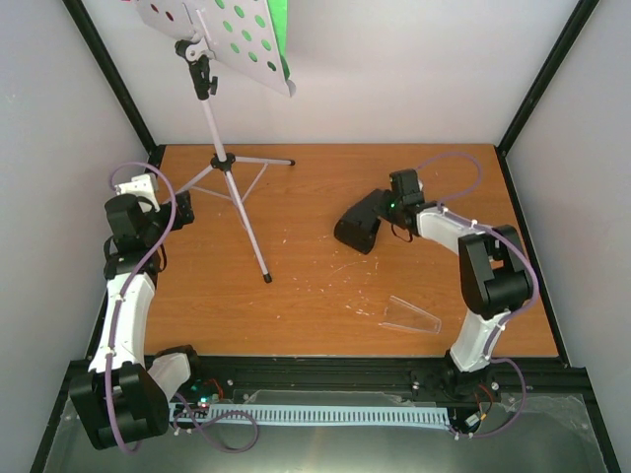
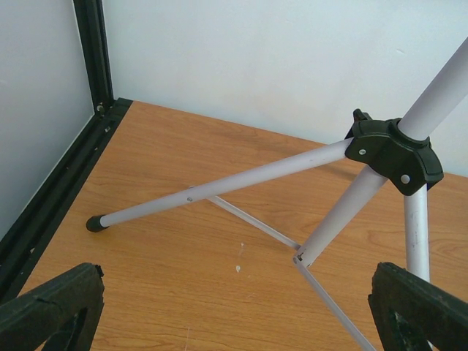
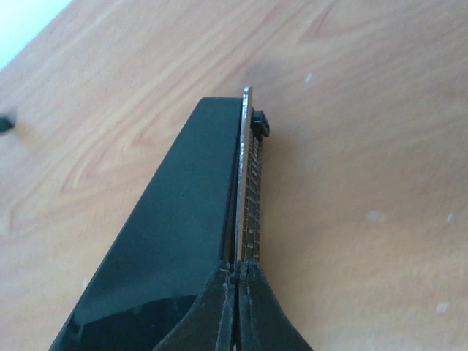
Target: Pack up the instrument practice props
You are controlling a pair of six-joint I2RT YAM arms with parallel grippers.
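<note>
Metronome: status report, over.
Left gripper open by music stand legs. Right gripper shut on metronome pendulum. Clear cover off, lying apart on table. Nothing blocking.

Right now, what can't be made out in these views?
Music stand desk: cut off by the overhead view's top edge.
Green sheet: mostly behind the desk, also cropped; print unreadable.
Metronome: edge-on in the right wrist view, scale blurred; small overhead.
Stand's feet: only one shows in the left wrist view; frame edges cut the others.
</note>
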